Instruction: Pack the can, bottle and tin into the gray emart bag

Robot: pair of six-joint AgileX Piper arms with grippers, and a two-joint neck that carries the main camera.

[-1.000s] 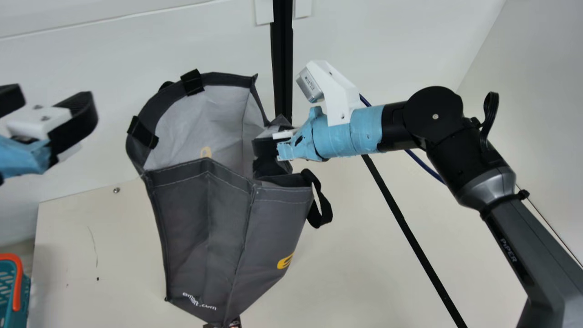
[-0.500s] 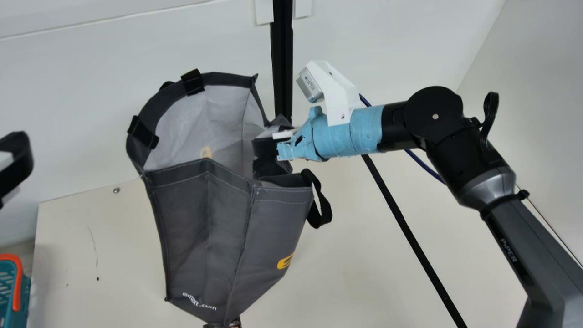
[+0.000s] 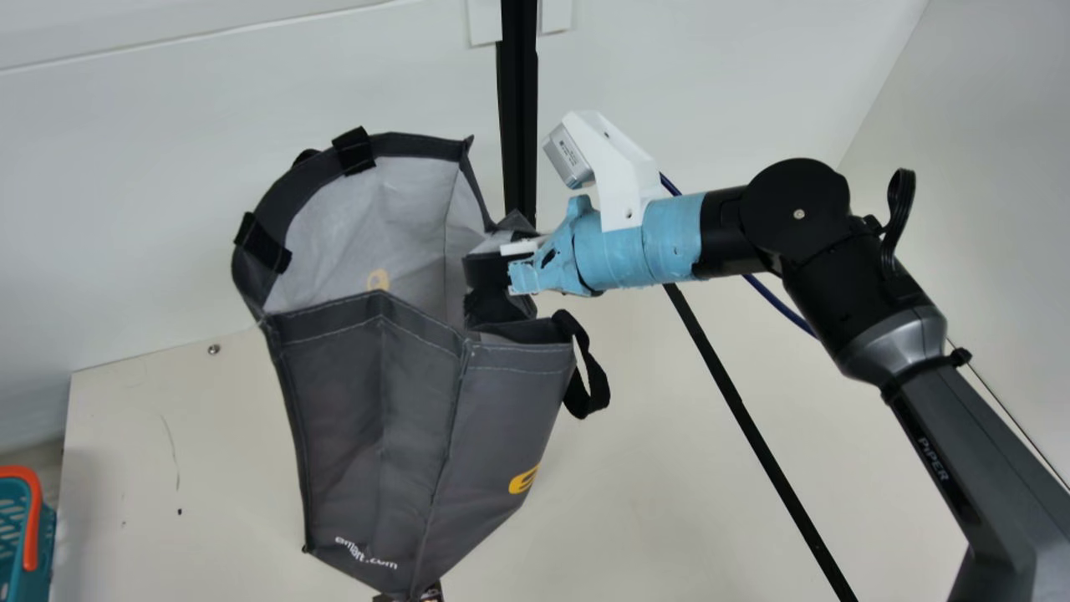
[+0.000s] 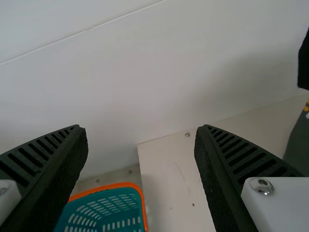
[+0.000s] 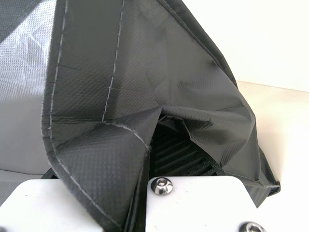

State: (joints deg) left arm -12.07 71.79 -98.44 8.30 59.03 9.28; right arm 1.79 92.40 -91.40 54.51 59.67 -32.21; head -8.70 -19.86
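My right gripper (image 3: 501, 272) is at the right side of the gray bag's rim in the main view, shut on its fabric. The gray bag (image 3: 376, 418) hangs upright with its mouth open and its pale lining showing; a black handle loop dangles at its right. In the right wrist view the right gripper (image 5: 145, 179) has folded bag fabric (image 5: 193, 92) between its fingers. My left gripper (image 4: 141, 154) stands open in the left wrist view, nothing between its fingers, the gray bag (image 4: 300, 145) at that view's edge.
A teal basket (image 3: 12, 535) with an orange rim stands at the lower left, beside the cream table (image 3: 167, 468). Below the bag's bottom, part of a dark item (image 3: 430, 594) peeks out. A black pole (image 3: 518, 109) rises behind the bag.
My left gripper has moved left, out of the main view. The right arm and the bag have kept still.
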